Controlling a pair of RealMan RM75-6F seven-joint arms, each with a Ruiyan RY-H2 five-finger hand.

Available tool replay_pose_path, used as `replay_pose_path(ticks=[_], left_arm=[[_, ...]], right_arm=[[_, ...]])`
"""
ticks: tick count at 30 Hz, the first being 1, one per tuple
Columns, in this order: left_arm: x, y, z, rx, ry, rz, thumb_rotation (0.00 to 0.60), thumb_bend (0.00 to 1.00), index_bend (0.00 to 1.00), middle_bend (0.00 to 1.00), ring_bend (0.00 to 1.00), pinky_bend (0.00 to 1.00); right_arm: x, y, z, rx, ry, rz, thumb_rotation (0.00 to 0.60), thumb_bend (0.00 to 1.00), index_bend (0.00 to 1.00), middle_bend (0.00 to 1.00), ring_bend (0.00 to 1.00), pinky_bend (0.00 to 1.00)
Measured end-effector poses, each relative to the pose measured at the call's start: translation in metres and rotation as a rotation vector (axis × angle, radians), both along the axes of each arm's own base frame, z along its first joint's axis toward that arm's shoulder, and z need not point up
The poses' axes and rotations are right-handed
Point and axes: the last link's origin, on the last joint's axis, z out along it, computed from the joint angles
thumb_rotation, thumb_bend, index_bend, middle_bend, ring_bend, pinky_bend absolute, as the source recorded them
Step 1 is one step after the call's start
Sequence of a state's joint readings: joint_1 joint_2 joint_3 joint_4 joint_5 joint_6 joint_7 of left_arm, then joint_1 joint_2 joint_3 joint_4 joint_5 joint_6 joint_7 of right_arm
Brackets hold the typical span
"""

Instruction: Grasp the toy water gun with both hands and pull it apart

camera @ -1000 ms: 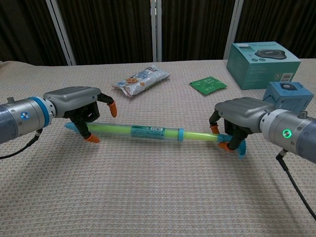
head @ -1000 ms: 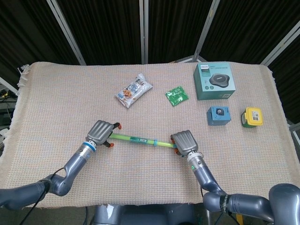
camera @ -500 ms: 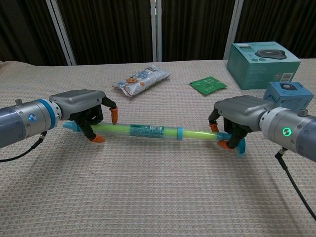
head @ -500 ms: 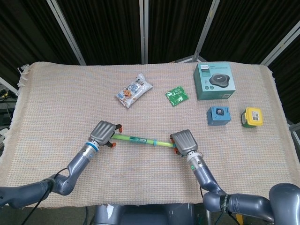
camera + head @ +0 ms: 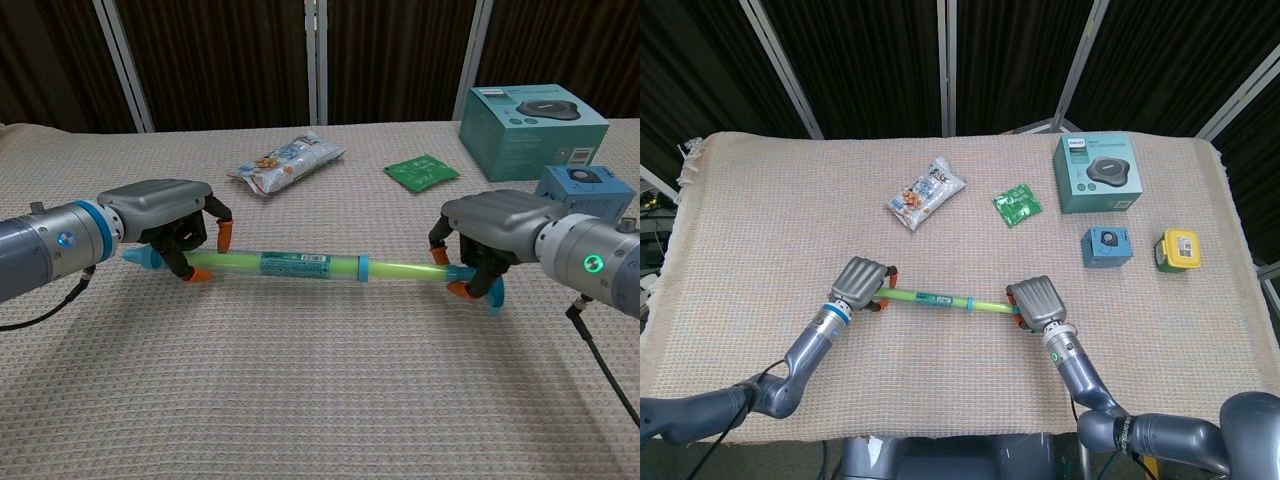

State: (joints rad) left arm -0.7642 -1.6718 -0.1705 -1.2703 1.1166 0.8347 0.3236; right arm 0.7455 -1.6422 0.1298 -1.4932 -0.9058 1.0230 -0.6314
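The toy water gun [image 5: 300,266] is a long green tube with a printed label and blue ends, lying level just above the woven cloth; in the head view the water gun [image 5: 940,298] runs left to right at the table's front middle. My left hand [image 5: 165,218] grips its left end, fingers curled around the tube, the blue tip [image 5: 137,259] poking out. My right hand [image 5: 497,228] holds the thin rod [image 5: 405,270] at the right end, by the blue handle [image 5: 492,295]. Both hands show in the head view: left hand [image 5: 859,282], right hand [image 5: 1036,303].
A snack bag [image 5: 926,193] and a green packet [image 5: 1017,203] lie behind the water gun. At the back right stand a teal box [image 5: 1097,172], a small blue box [image 5: 1105,246] and a yellow-green device [image 5: 1178,249]. The table's front edge [image 5: 940,436] is near.
The right hand has shifted slightly right with the handle, and more of the thin rod shows. The left hand's fingers have closed tighter around the left end.
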Motion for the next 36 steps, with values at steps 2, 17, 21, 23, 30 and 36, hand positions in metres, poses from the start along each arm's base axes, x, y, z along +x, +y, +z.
replay_pose_path(ticks=[2, 17, 21, 23, 30, 36], left_arm=[[-0.003, 0.001, 0.002, 0.005, 0.003, 0.010, 0.600, 0.47, 0.78, 0.90, 0.84, 1.00], [-0.039, 0.009, 0.028, 0.056, 0.042, 0.076, 0.600, 0.47, 0.81, 0.90, 0.84, 1.00], [-0.049, 0.011, 0.035, 0.068, 0.057, 0.092, 0.600, 0.47, 0.81, 0.90, 0.84, 1.00], [-0.057, 0.012, 0.039, 0.077, 0.065, 0.107, 0.600, 0.47, 0.81, 0.90, 0.84, 1.00], [-0.079, 0.015, 0.054, 0.103, 0.081, 0.143, 0.600, 0.47, 0.81, 0.90, 0.84, 1.00], [-0.088, 0.015, 0.061, 0.115, 0.082, 0.157, 0.600, 0.47, 0.81, 0.90, 0.84, 1.00]], right_arm=[[-0.002, -0.001, 0.003, -0.007, 0.005, 0.004, 0.600, 0.44, 0.68, 1.00, 1.00, 1.00], [-0.024, -0.007, 0.031, -0.057, 0.053, 0.036, 0.600, 0.45, 0.68, 1.00, 1.00, 1.00], [-0.030, -0.009, 0.038, -0.070, 0.069, 0.045, 0.600, 0.45, 0.68, 1.00, 1.00, 1.00], [-0.033, -0.010, 0.042, -0.081, 0.083, 0.052, 0.600, 0.45, 0.68, 1.00, 1.00, 1.00], [-0.049, -0.014, 0.058, -0.115, 0.118, 0.064, 0.600, 0.45, 0.68, 1.00, 1.00, 1.00], [-0.059, -0.015, 0.065, -0.130, 0.123, 0.047, 0.600, 0.45, 0.68, 1.00, 1.00, 1.00]])
